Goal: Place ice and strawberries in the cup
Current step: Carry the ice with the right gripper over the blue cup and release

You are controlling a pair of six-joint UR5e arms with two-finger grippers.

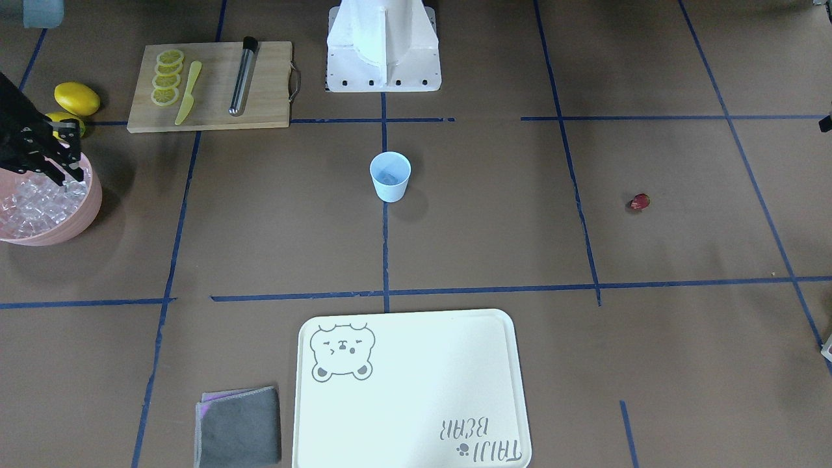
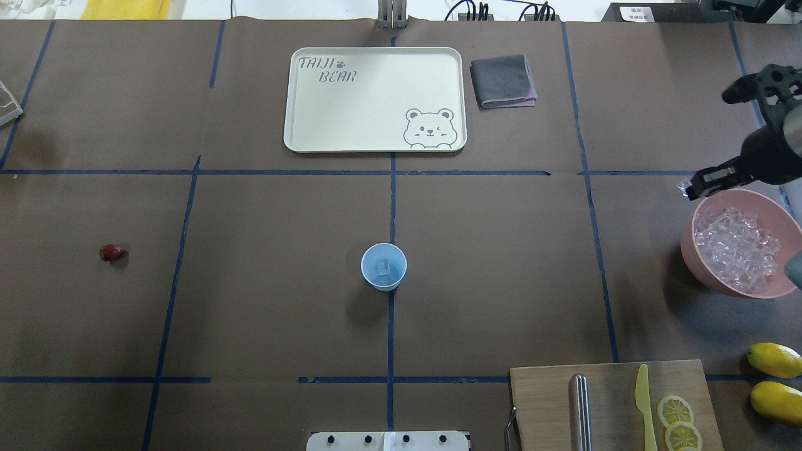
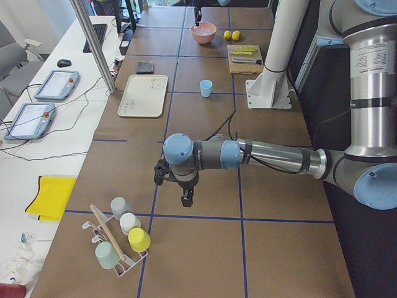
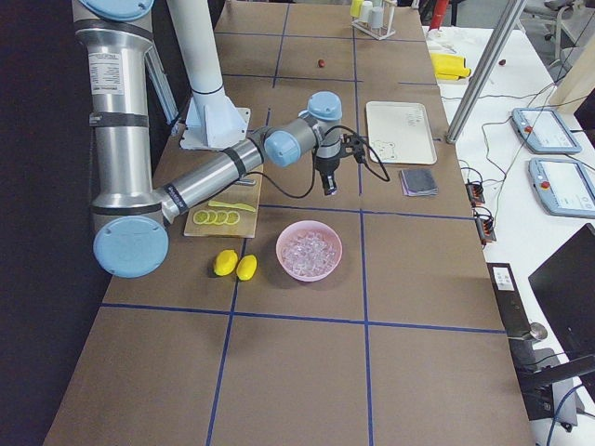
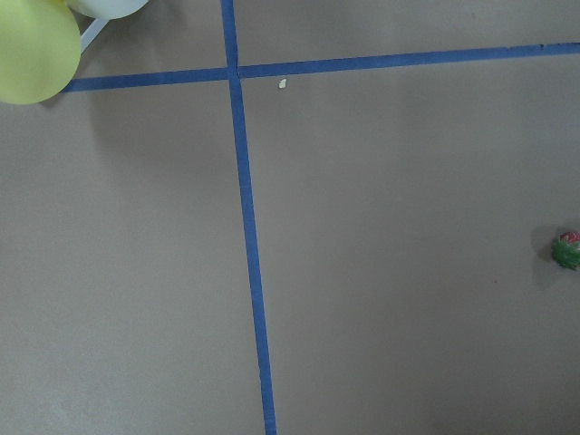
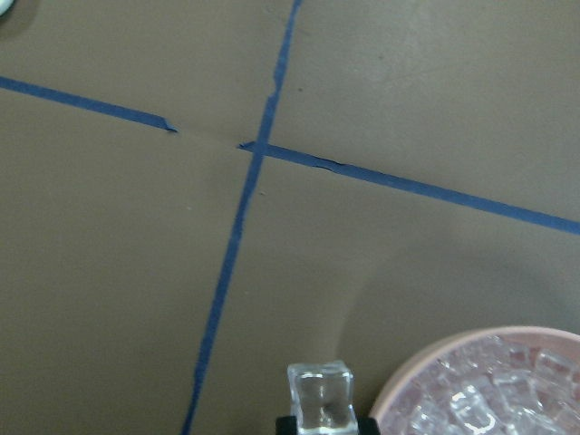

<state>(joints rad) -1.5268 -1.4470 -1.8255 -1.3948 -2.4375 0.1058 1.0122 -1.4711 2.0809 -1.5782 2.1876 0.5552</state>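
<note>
Ice point(image 2: 736, 247), clear glassy cubes, fills a pink bowl point(image 1: 78, 218) just below the right claw point(image 2: 691, 189), which pinches one ice cube point(image 6: 321, 399) outside the rim. Well apart from that claw, mid-way along the bench point(image 2: 263, 282), the pale blue tapered cup point(image 2: 383, 267) stands upright with clear cubes at its bottom. Farther beyond lies the strawberry point(image 2: 111, 252), small, dark red, green-capped, off to one side of the left claw point(image 3: 185, 200); whether that claw is spread or pressed together cannot be told. A cream tray point(image 2: 369, 106) reads "TAIJI BEAR".
</note>
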